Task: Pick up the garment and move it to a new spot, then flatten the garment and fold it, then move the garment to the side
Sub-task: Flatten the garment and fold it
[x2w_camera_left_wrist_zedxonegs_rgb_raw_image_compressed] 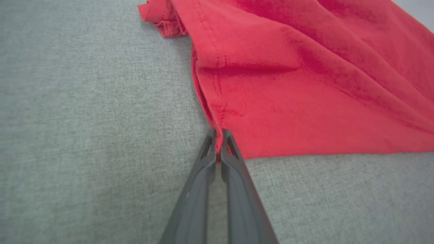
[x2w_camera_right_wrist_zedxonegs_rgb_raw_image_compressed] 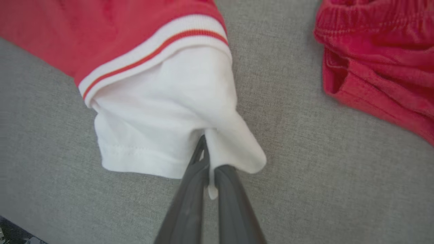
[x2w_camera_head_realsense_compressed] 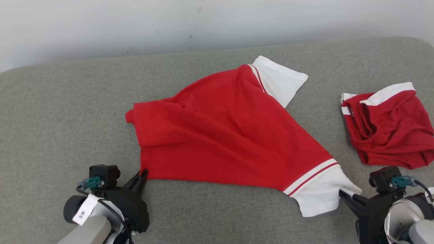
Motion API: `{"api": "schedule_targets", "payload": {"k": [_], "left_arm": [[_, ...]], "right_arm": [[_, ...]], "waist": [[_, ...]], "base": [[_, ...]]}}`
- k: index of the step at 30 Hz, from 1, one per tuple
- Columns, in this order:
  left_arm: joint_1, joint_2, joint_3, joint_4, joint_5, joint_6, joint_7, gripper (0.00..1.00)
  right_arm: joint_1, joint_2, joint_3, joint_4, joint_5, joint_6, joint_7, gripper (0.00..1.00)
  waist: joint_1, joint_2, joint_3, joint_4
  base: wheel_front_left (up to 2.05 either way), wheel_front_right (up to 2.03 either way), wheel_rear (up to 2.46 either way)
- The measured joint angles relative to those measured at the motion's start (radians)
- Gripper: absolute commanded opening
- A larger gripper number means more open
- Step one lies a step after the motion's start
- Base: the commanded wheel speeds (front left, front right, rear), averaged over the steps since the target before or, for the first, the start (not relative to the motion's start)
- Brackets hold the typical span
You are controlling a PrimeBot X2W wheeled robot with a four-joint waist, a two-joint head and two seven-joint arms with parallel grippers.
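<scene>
A red garment (x2w_camera_head_realsense_compressed: 223, 135) with white sleeves lies spread and creased across the grey cushioned surface (x2w_camera_head_realsense_compressed: 67, 118). My left gripper (x2w_camera_head_realsense_compressed: 143, 173) is shut on its near-left red corner (x2w_camera_left_wrist_zedxonegs_rgb_raw_image_compressed: 220, 135), with the hem pinched between the fingertips. My right gripper (x2w_camera_head_realsense_compressed: 340, 193) is shut on the edge of the near white sleeve (x2w_camera_right_wrist_zedxonegs_rgb_raw_image_compressed: 169, 115), and a bit of white cloth pokes out between its fingers (x2w_camera_right_wrist_zedxonegs_rgb_raw_image_compressed: 200, 162). The other white sleeve (x2w_camera_head_realsense_compressed: 279, 79) lies flat at the far side.
A second red piece of clothing with white trim (x2w_camera_head_realsense_compressed: 386, 125) lies bunched at the right, close to my right gripper. A pale wall (x2w_camera_head_realsense_compressed: 203, 23) runs behind the surface. Bare grey fabric stretches to the left and along the near edge.
</scene>
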Motion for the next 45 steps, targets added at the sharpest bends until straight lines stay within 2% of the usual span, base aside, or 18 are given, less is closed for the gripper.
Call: {"api": "schedule_targets", "payload": {"k": [4,10,20,28,32,35,39,44,45], "left_arm": [[0.007,0.013,0.02,-0.006,0.0,0.009,-0.031,0.0],[0.007,0.08,0.047,-0.037,0.029,0.05,-0.067,0.0],[0.088,0.083,0.053,-0.17,0.036,0.066,-0.079,0.0],[0.12,0.088,0.063,-0.231,0.049,0.075,-0.08,0.0],[0.072,0.073,0.072,-0.242,0.057,0.075,-0.08,0.0],[0.0,0.033,0.064,-0.226,0.07,0.068,-0.08,0.0],[-0.093,-0.007,0.039,-0.126,0.089,0.029,-0.041,0.0],[-0.16,-0.04,-0.006,-0.031,0.109,-0.017,0.008,0.0],[-0.176,-0.064,-0.011,0.0,0.109,-0.029,0.013,0.0]], "right_arm": [[-0.03,-0.002,-0.031,-0.008,-0.01,0.016,-0.066,0.0],[-0.076,-0.007,-0.077,-0.02,-0.03,0.017,-0.159,0.0],[-0.054,0.002,-0.099,0.001,-0.006,0.034,-0.235,0.0],[-0.054,0.015,-0.104,0.002,0.003,0.047,-0.262,0.0],[-0.054,0.017,-0.099,0.004,0.002,0.047,-0.263,0.0],[-0.059,0.026,-0.086,0.003,0.002,0.05,-0.262,0.0],[-0.099,0.052,-0.051,0.001,-0.008,0.058,-0.259,0.0],[-0.12,0.052,-0.039,0.004,-0.009,0.064,-0.25,0.0],[-0.123,0.052,-0.038,0.006,-0.011,0.064,-0.25,0.0]], "waist": [[0.0,0.0,-0.008,0.009],[0.0,-0.0001,-0.031,0.027],[0.0,-0.0001,-0.084,0.07],[-0.0001,-0.0001,-0.114,0.078],[-0.0001,-0.0001,-0.118,0.073],[-0.0001,-0.0001,-0.117,0.066],[-0.0001,-0.0001,-0.107,0.043],[-0.0001,-0.0001,-0.091,0.016],[0.0,-0.0001,-0.083,0.006]], "base": [[0.0,0.0,0.0],[0.0,0.0,0.0],[0.0,0.0,0.0],[0.0,0.0,0.0],[0.0,0.0,0.0],[0.0,0.0,0.0],[0.0,0.0,0.0],[0.0,0.0,0.0],[0.0,0.0,0.0]]}}
